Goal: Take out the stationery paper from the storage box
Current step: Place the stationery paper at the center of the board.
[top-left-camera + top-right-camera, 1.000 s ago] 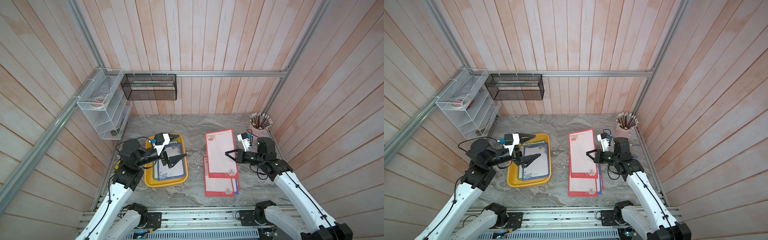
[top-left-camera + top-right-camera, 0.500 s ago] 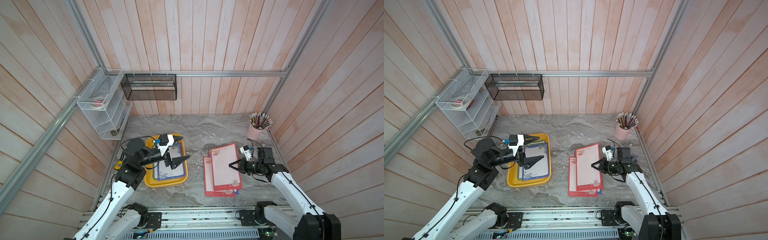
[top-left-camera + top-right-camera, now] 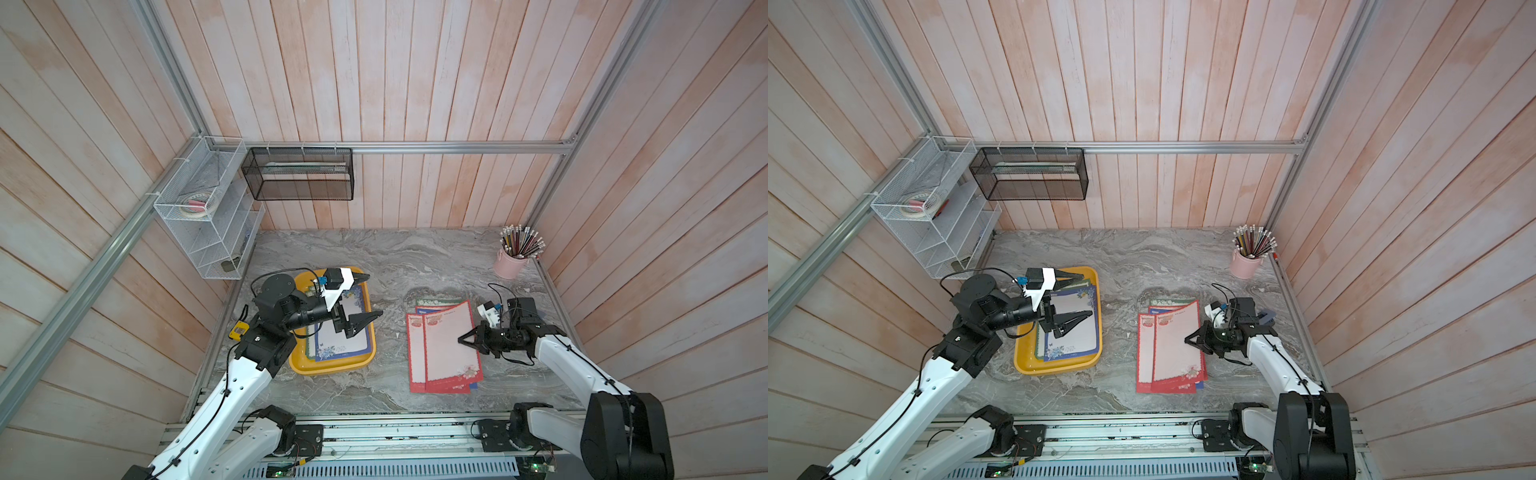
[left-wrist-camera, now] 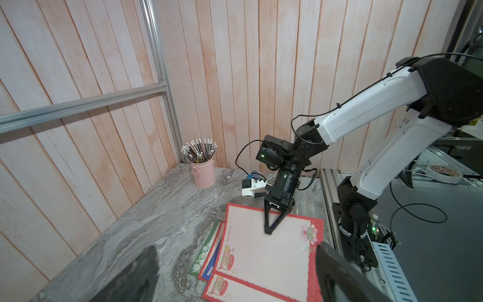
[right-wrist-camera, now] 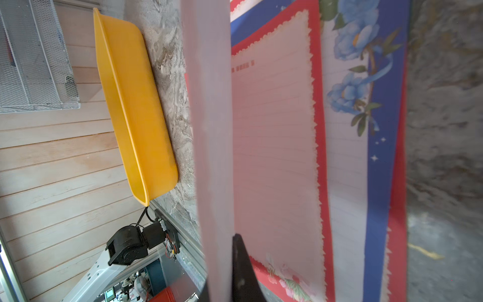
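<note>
Top views: stationery paper point(image 3: 451, 345) lies long-axis front-to-back.

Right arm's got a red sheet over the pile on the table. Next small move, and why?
Probably open the right gripper and let go. It is shut on the edge of the red-bordered sheet, which lies nearly flat on the pile, outside the yellow tray. The left gripper hangs open above a blue-bordered sheet in the tray, ready for the next pick.

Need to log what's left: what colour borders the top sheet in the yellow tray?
Blue with blue corner flowers; the top sheet shows best in a top view.
</note>
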